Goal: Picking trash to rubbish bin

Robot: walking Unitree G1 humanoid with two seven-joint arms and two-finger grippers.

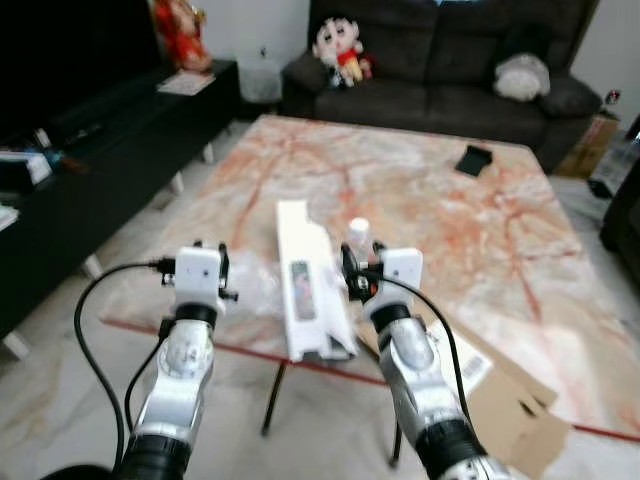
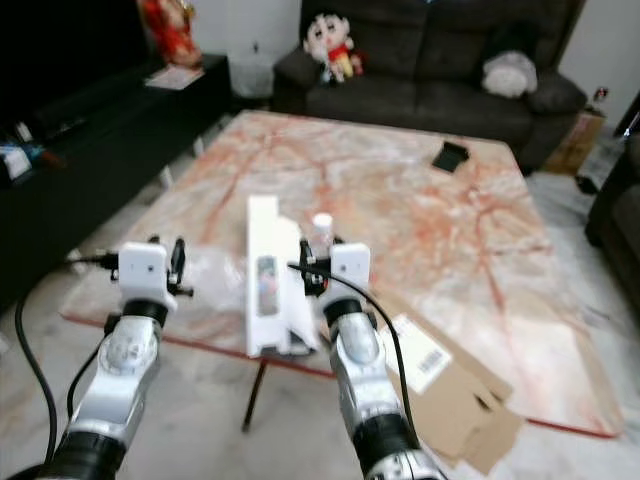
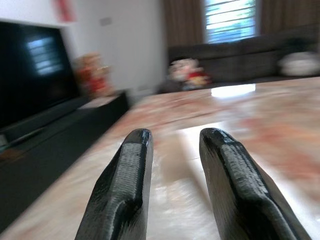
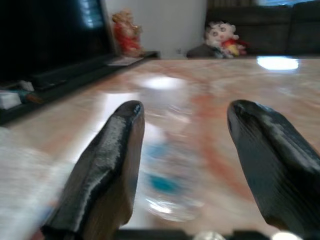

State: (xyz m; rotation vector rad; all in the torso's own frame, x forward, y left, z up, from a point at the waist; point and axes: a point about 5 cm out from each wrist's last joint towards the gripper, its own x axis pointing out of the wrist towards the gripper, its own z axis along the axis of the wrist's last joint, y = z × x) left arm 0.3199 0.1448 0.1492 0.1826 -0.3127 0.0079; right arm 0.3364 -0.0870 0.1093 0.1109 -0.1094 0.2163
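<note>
Marble table (image 1: 430,200) fills mid-frame; right gripper (image 4: 182,150), fingers spread, lines up on the clear bottle (image 4: 172,165) to grab it. Left gripper (image 3: 172,185), fingers slightly parted, waits lower left.

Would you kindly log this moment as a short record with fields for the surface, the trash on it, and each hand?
surface: marble table
trash near front edge: white box, clear bottle beside it, clear plastic wrap
other item: dark object at the far side
cardboard: on the table's right front, hanging over the edge
left hand: open, above the front edge, holding nothing
right hand: open, fingers either side of the bottle, not closed on it
background: sofa with a doll
</note>
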